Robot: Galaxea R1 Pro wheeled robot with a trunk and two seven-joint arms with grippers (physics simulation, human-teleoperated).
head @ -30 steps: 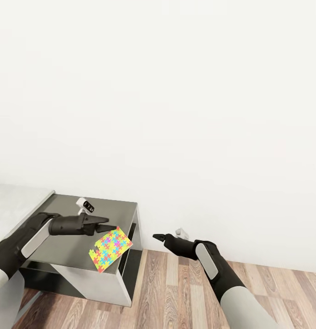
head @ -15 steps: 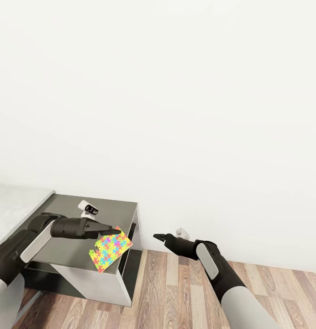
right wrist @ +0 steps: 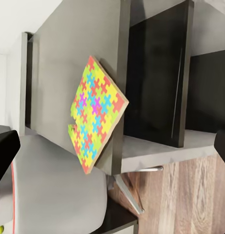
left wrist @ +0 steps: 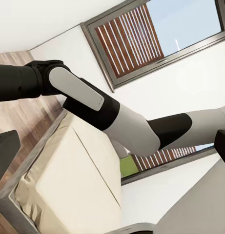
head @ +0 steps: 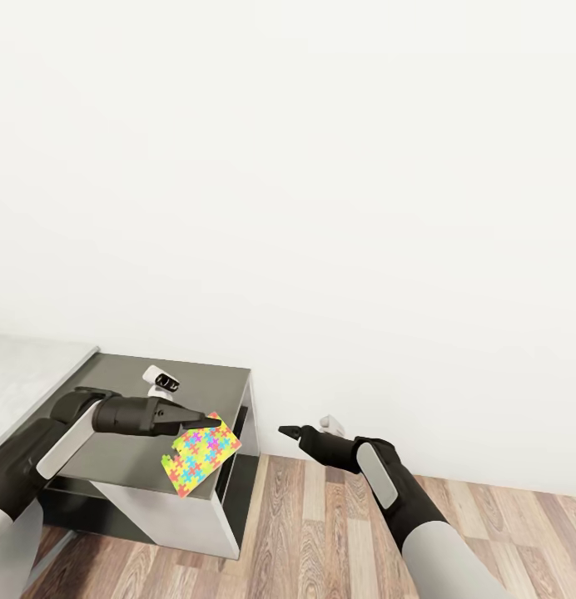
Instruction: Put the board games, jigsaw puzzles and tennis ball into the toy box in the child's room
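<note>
Wood-plank flooring (head: 321, 532) runs across the bottom of the head view, meeting a plain white wall (head: 321, 208) that takes up the upper three quarters of the frame.

Lower right of the head view: right arm, white forearm and black wrist, reaching toward the frame centre above the floor; right gripper (head: 288, 431) with black fingers drawn to a narrow point, though whether they are fully closed cannot be told. It holds nothing.

Lower left: left arm over a dark grey side table (head: 155, 491). Left gripper (head: 206, 419) with its tips at the upper edge of the jigsaw puzzle (head: 201, 454); the fingers are wide apart and do not clamp the puzzle.

Jigsaw puzzle: flat multicoloured board, yellow, red, blue and green pieces, lying at the table's front right corner, one corner jutting past the table edge. In the right wrist view the jigsaw puzzle (right wrist: 95, 114) lies flat on the grey tabletop, overhanging the edge beside the table's open dark shelf compartments (right wrist: 156, 78).

Far left edge of the head view: pale grey surface (head: 22, 374) adjoining the table.

Left wrist view: right arm crossing the frame, a cream cushioned seat (left wrist: 68, 175) in a dark frame beneath it, and a window with slatted shutter (left wrist: 141, 34) in the white wall beyond.
</note>
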